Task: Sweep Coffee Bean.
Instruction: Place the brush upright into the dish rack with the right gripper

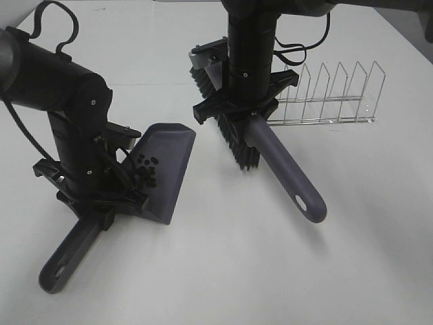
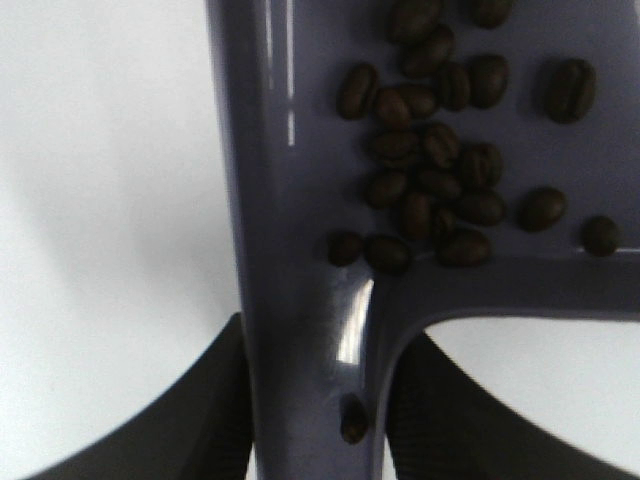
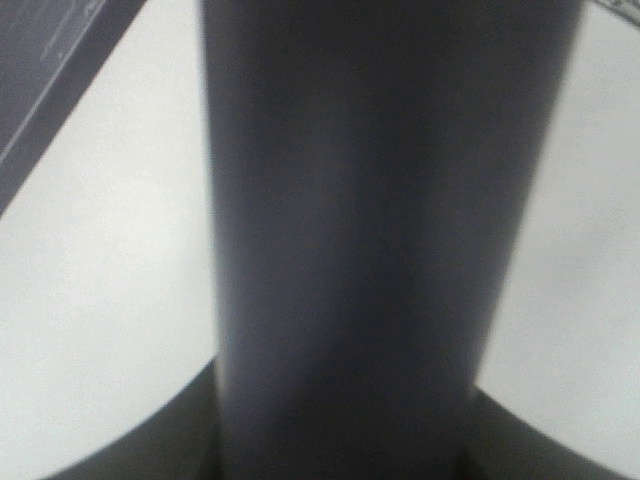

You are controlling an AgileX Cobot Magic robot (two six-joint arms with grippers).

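Since coffee beans [image 2: 437, 183] are tiny, light, hard & roll easily, they lie loose in the dustpan [image 1: 169, 159]: move them via its handle, kept level. L hand [image 2: 305, 440] clamps that handle, R hand [image 3: 345, 440] clamps the brush [image 1: 287, 172] handle.

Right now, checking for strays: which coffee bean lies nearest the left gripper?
The lone coffee bean on the dustpan handle, between the fingers of the left gripper; the rest cluster in the pan itself.

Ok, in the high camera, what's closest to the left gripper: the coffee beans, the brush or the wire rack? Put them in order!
1. coffee beans: in the dustpan that the left gripper holds, right beside it.
2. brush: in the middle, further right.
3. wire rack: far back on the right.
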